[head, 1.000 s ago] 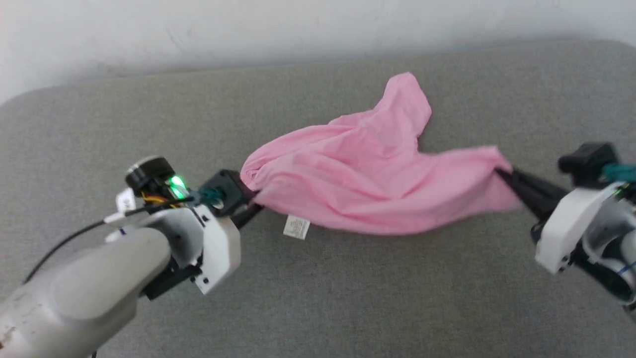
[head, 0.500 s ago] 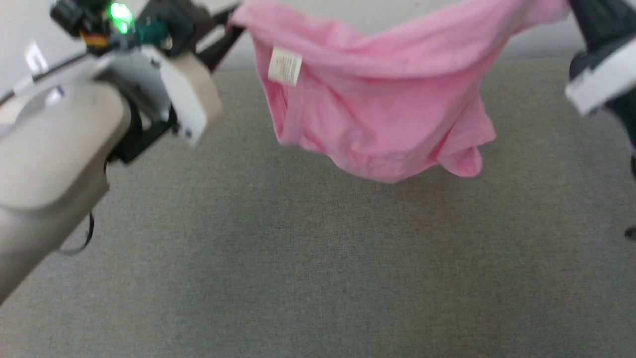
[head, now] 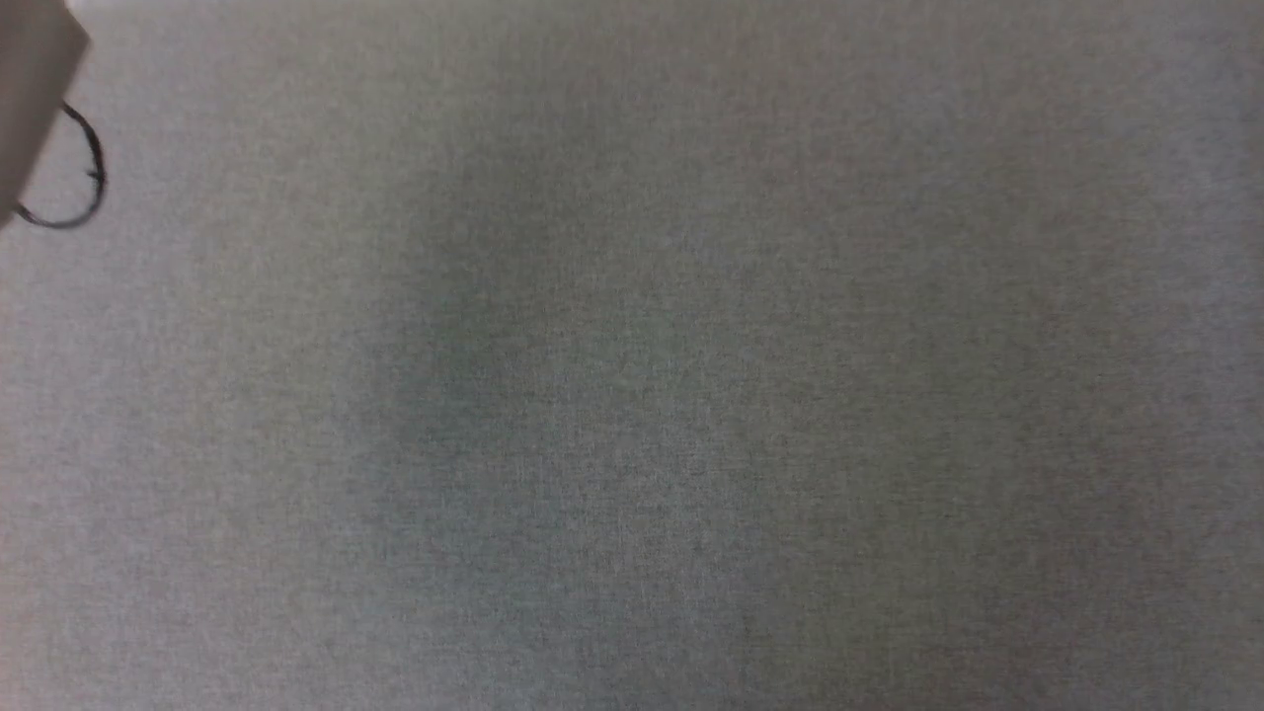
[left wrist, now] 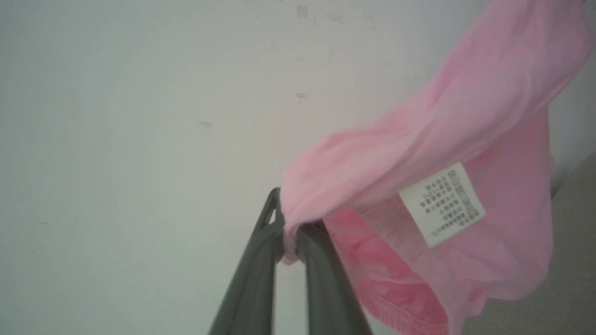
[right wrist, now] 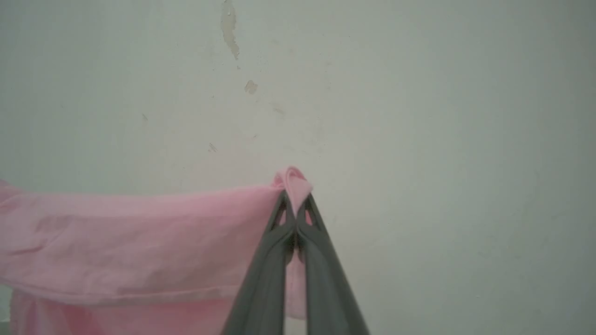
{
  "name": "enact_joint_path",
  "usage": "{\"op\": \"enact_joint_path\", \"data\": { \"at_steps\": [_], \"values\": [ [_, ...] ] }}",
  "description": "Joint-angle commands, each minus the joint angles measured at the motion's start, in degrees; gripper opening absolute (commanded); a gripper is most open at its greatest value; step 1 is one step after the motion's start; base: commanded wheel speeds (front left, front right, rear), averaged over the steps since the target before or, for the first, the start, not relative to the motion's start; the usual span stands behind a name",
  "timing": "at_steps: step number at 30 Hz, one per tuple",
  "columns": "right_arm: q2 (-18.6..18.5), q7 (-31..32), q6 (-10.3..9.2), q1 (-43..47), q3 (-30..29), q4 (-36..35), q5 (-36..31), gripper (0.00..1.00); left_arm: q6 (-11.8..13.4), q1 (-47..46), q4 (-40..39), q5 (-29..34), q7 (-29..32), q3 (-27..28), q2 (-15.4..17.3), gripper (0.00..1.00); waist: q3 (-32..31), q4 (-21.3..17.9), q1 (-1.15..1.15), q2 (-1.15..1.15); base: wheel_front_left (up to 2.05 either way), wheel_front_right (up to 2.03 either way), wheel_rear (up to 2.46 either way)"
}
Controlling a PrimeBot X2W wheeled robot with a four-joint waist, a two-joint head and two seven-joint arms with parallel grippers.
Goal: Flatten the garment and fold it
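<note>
Hanging before a pale wall (left wrist: 139, 116), the garment (left wrist: 465, 116) is gripped at one end by the left hand (left wrist: 291, 228), closed tight on a fold of cloth near the white label (left wrist: 441, 204). The other end is pinched in the right hand (right wrist: 295, 204), its jaws pressed together. The cloth is spread slack between them, off the grey surface (head: 632, 395). Nothing is flattened or folded yet; laying down, smoothing and folding are left.

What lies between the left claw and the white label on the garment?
Only pink cloth of the garment itself, seen in the left wrist view.
</note>
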Motion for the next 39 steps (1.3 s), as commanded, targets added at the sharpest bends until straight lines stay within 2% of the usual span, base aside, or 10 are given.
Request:
{"op": "enact_joint_path", "data": {
  "at_steps": [1, 5, 10, 17, 23, 28, 33, 39],
  "values": [
    [0.47, -0.43, -0.04, -0.94, -0.08, 0.73, -0.49, 0.0, 0.61, -0.54, 0.67, 0.26, -0.73, 0.4, -0.18, 0.0, 4.63, 0.95, -0.02, 0.0, 0.0, 0.0, 0.0],
    [1.51, -1.91, -0.04, -3.17, 1.23, 3.63, -1.2, 0.0, 0.94, -0.25, 2.87, 0.7, -3.62, 0.46, -0.34, 0.0, 6.32, 1.64, -0.02, 0.0, 0.0, 0.0, 0.0],
    [1.7, -4.22, -0.04, 1.29, 4.93, 6.1, 0.34, 0.0, 1.94, 5.45, 4.22, 0.73, -7.26, -0.97, -1.04, 0.0, 6.14, 2.27, -0.02, 0.0, 0.0, 0.0, 0.0],
    [-1.79, -7.94, -0.04, 16.97, 13.76, 3.35, 4.91, 0.0, 4.81, 21.89, 1.43, -1.72, -10.5, -2.34, -0.41, 0.0, 2.09, 1.61, -0.02, 0.0, 0.0, 0.0, 0.0],
    [-6.89, -9.93, -0.04, 33.19, 19.53, -1.88, 8.61, 0.0, 9.44, 39.41, -5.11, -3.71, -11.16, -3.58, 2.61, 0.0, -3.9, -0.02, -0.02, 0.0, 0.0, 0.0, 0.0],
    [-10.3, -9.97, -0.04, 46.35, 20.13, -6.03, 11.27, 0.0, 13.3, 52.32, -11.43, -5.15, -11.25, -5.15, 6.34, 0.0, -8.8, -0.89, -0.02, 0.0, 0.0, 0.0, 0.0],
    [-12.16, -8.88, -0.04, 59.88, 19.09, -11.41, 12.49, 0.0, 16.43, 60.6, -17.18, -5.59, -10.35, -7.66, 8.82, 0.0, -12.88, -0.87, -0.02, 0.0, 0.0, 0.0, 0.0],
    [-11.83, -6.31, -0.04, 76.47, 12.98, -19.45, 10.87, 0.0, 20.77, 68.15, -24.11, -6.15, -7.75, -9.86, 12.97, 0.0, -15.19, -0.62, -0.02, 0.0, 0.0, 0.0, 0.0]
  ]
}}
